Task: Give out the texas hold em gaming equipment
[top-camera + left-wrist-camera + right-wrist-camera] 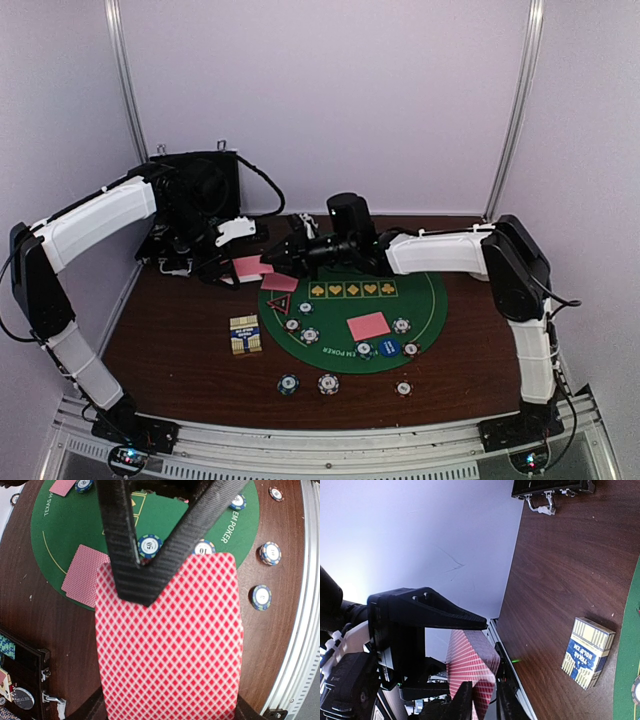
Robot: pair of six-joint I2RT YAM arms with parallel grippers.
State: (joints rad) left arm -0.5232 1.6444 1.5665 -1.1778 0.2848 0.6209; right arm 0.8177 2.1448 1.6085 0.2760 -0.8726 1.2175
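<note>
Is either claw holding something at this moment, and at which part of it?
The left claw is shut on a deck of pink-backed cards, pinching one short edge. The right claw straddles the same deck; whether it grips cannot be told.

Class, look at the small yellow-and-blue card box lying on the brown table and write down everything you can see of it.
The small yellow-and-blue card box is a flat rectangular pack, cardboard by its look, with gold-and-cream stripes around a blue panel bearing white lettering. It appears closed. It lies flat on the brown wooden table, just left of the round green felt mat; the right wrist view shows a thin gap between them. Nothing but the table touches it.
</note>
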